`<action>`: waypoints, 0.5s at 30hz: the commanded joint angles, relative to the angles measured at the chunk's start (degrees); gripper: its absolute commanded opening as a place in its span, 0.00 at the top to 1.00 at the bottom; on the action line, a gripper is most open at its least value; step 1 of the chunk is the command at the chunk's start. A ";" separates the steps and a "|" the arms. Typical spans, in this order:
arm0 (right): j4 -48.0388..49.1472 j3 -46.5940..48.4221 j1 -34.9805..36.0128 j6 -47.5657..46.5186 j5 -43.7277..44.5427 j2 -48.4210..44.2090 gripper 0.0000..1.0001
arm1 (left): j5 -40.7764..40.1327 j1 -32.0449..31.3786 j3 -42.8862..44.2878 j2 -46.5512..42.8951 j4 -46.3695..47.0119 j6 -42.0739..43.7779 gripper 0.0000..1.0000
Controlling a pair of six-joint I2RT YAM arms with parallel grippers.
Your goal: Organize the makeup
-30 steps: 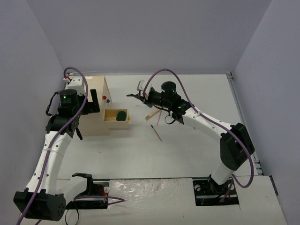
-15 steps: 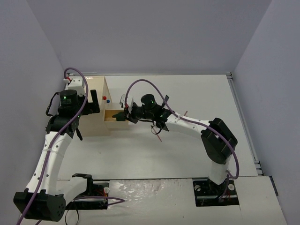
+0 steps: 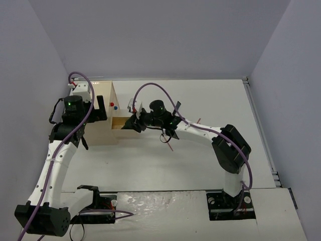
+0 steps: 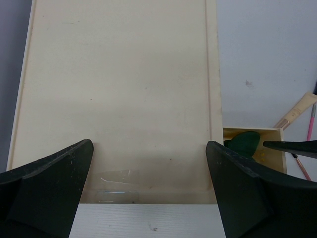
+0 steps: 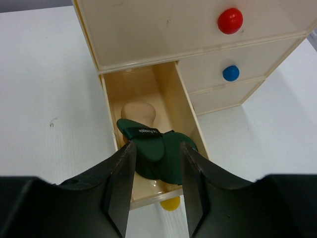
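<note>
The beige box [image 3: 100, 95] has its lowest drawer [image 5: 111, 109] pulled out. In the drawer lie dark green compacts [image 5: 158, 153], overlapping, and a beige sponge [image 5: 138, 110] behind them. My right gripper [image 5: 156, 148] hovers over the drawer's front end [image 3: 131, 123], jaws partly apart and straddling the compacts, which spread wider than the gap. My left gripper [image 4: 148, 198] is wide open and empty above the box top [image 4: 119, 89]. The compacts [image 4: 242, 143], a beige squeeze tube and a pink pencil [image 4: 312, 121] also show in the left wrist view.
The drawer has a yellow knob [image 5: 171, 203]; the shut drawers above have a blue knob [image 5: 230, 73] and a red knob [image 5: 230, 21]. A thin pencil [image 3: 169, 144] lies on the white table under my right arm. Grey walls close in the back and sides.
My right arm swung left from in front of the box to over the open drawer, then nearly stopped. It now hides the compacts from above. The left arm has not moved.
</note>
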 commanded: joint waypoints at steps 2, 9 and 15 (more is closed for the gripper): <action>5.27 2.65 0.18 1.00 1.91 -4.01 0.52 | 0.36 0.05 1.42 0.04 2.18 -0.20 0.03; 6.35 -1.54 -2.21 2.84 6.37 -9.71 0.29 | 0.56 0.05 1.51 0.60 2.28 0.06 0.03; 6.63 -6.61 -6.49 6.33 13.21 -13.18 0.18 | 1.06 0.05 1.51 1.58 2.75 -0.02 0.03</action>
